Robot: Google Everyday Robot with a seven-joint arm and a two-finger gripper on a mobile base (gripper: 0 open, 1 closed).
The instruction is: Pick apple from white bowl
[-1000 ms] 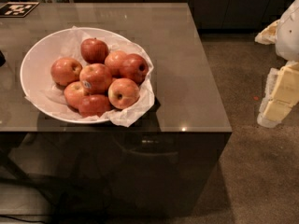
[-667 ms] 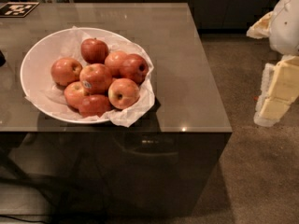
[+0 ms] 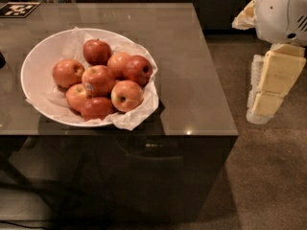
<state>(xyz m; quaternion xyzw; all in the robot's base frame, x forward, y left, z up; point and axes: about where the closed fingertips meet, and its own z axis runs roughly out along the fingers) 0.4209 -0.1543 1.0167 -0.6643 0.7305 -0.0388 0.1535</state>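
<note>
The white bowl (image 3: 36, 61), lined with crumpled white paper, stands on the left part of the brown table (image 3: 192, 71). It holds a pile of several red-orange apples. The apple (image 3: 98, 79) with the small white-and-blue sticker lies in the middle of the pile, with the sticker on its lower left side. My gripper (image 3: 268, 87) hangs at the far right, off the table's right edge and above the carpet, well apart from the bowl. The white arm housing (image 3: 283, 11) sits above it.
A black-and-white marker tag (image 3: 17, 9) lies at the table's back left corner. A dark object (image 3: 2, 59) shows at the left edge. Dark cabinets run along the back. Brown carpet (image 3: 268, 176) lies right of the table.
My arm and gripper have moved left, closer to the table's right edge. The bowl and apples have not moved.
</note>
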